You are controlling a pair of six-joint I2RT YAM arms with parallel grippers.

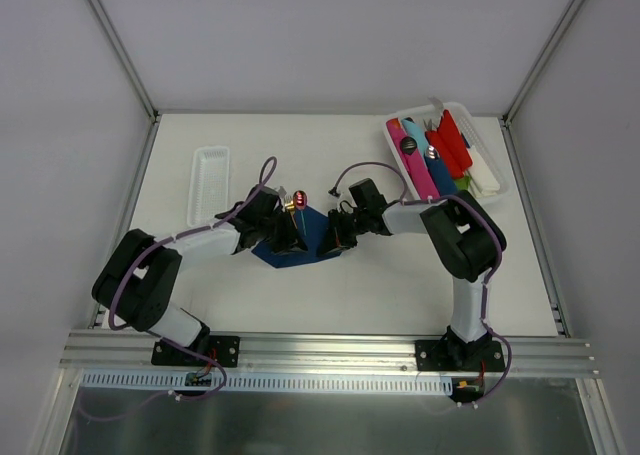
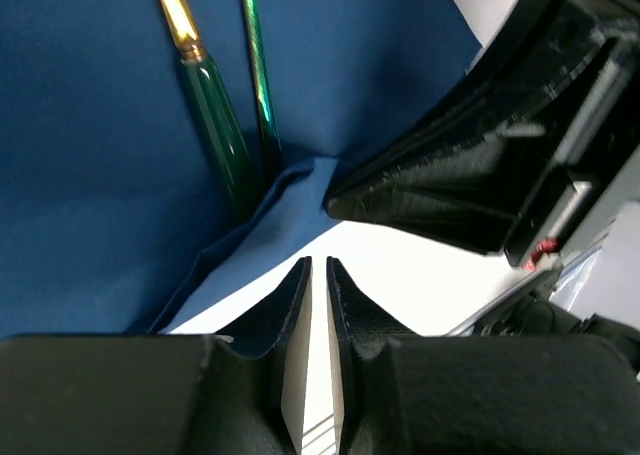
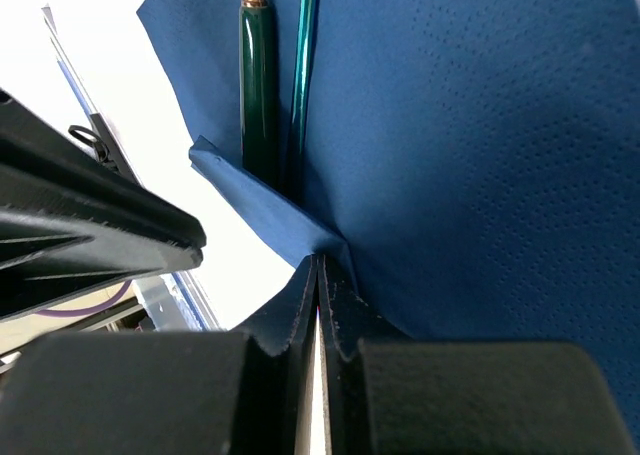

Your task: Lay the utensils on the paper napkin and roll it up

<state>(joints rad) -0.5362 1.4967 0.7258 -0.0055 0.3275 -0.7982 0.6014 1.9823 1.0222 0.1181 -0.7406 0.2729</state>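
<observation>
The navy paper napkin lies mid-table between my two grippers. Two slim utensils lie on it side by side: one with a dark green handle and gold neck, and one thin shiny stem. Their heads, a gold fork and a reddish spoon, stick out at the napkin's far side. My right gripper is shut on a lifted, folded edge of the napkin next to the handles. My left gripper is shut with a hair's gap, empty, its tips over bare table just off the napkin's edge.
A narrow white tray lies at the back left. A clear bin at the back right holds pink, red, blue and white plastic items. The right gripper's black body sits close to the right of the left one.
</observation>
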